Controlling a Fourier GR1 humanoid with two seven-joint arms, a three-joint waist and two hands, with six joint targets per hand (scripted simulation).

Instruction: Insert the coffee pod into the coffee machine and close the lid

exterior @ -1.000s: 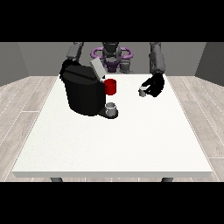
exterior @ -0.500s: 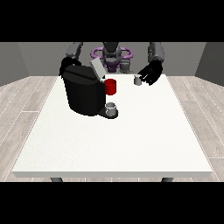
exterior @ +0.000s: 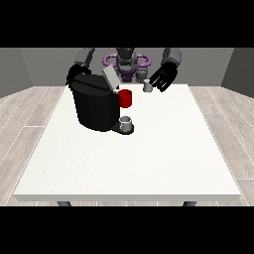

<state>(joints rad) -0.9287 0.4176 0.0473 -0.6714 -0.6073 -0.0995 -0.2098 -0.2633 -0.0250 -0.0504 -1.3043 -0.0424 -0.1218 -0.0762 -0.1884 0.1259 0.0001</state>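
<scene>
A black coffee machine (exterior: pixel 94 106) stands on the left part of the white table (exterior: pixel 149 158), with its grey lid (exterior: pixel 109 78) tilted up and open. A red part (exterior: pixel 126 98) sticks out of its front, above a small grey cup (exterior: pixel 127 122) on the drip base. The small grey coffee pod (exterior: pixel 147 87) hangs above the table's far edge, to the right of the lid. It is pinched at the fingertips of the hand at the view's right (exterior: pixel 163 78). The hand at the view's left (exterior: pixel 74 75) sits behind the machine's top left corner, partly hidden.
The robot's torso, with purple rings (exterior: pixel 141 60), stands just behind the table's far edge. The table stretches wide in front of and to the right of the machine.
The hand at the view's right has carried the pod up and to the left, towards the machine's open lid. The machine and the cup have not moved; the other hand has shifted slightly.
</scene>
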